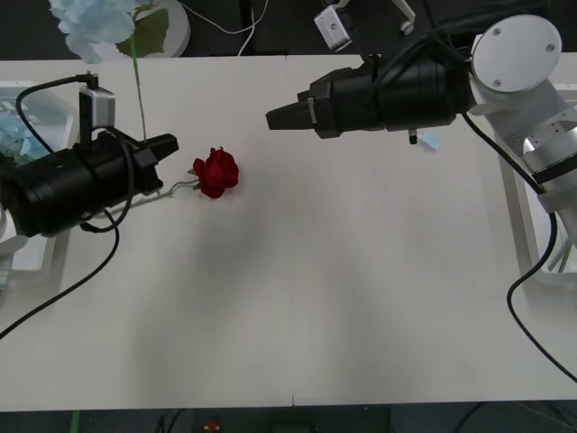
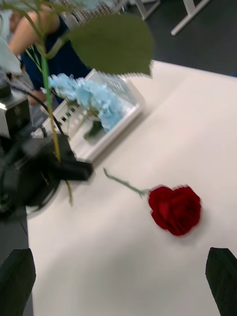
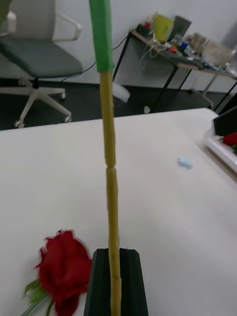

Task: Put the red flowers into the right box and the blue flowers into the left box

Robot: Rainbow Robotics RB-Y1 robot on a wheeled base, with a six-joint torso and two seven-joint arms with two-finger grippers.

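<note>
My left gripper [image 1: 169,146] is shut on the thin green stem [image 3: 110,197] of a blue flower whose pale head [image 1: 95,20] hangs over the table's far left edge. A red flower [image 1: 216,171] lies on the table just beside the left fingertips, also seen as the red flower [image 3: 63,269] and red flower [image 2: 175,208]. My right gripper [image 1: 272,116] hovers open above the table's middle, pointing toward the rose; its gripper [image 2: 118,264] holds nothing. The left box [image 2: 116,126] at the left edge holds blue flowers [image 2: 91,96]. The right box [image 1: 521,212] sits at the right edge.
A small pale-blue scrap [image 1: 428,140] lies on the table under the right arm. The held stem's big green leaf [image 2: 111,44] hangs in front of the right wrist camera. Cables trail from both arms. The near half of the white table [image 1: 297,325] is bare.
</note>
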